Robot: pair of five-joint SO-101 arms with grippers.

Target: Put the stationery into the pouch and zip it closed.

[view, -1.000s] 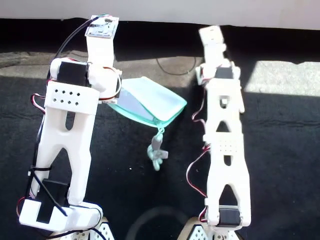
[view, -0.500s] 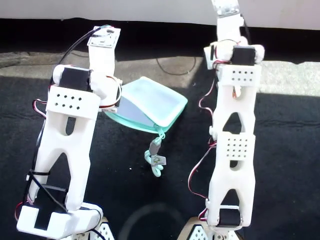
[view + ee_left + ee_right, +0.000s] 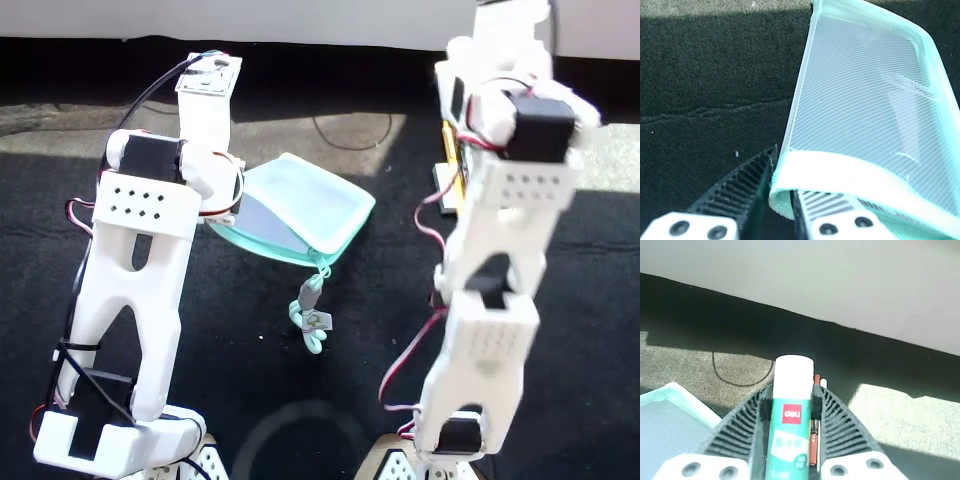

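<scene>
Two jaws: left pinches pouch [image 3: 860, 100] edge, right holds glue stick [image 3: 790, 415].

High cam: fixed, off the arms, above the table [image 3: 590, 330]. It looked down from the base side toward the far edge, mid range, with left arm [image 3: 165, 270] and right arm [image 3: 485, 345] both in frame. Left wrist cam: looked along the left gripper [image 3: 782, 167], very close on the pouch [image 3: 865, 100] clamped in its fingers, table cloth behind. Right wrist cam: looked along the right gripper [image 3: 791, 390], which gripped a glue stick [image 3: 791, 425], out past the far edge to the wall [image 3: 840, 285] at a shallow angle. All 3 shared the pouch. High and right wrist also shared the cable loop [image 3: 345, 148] near the far edge.
</scene>
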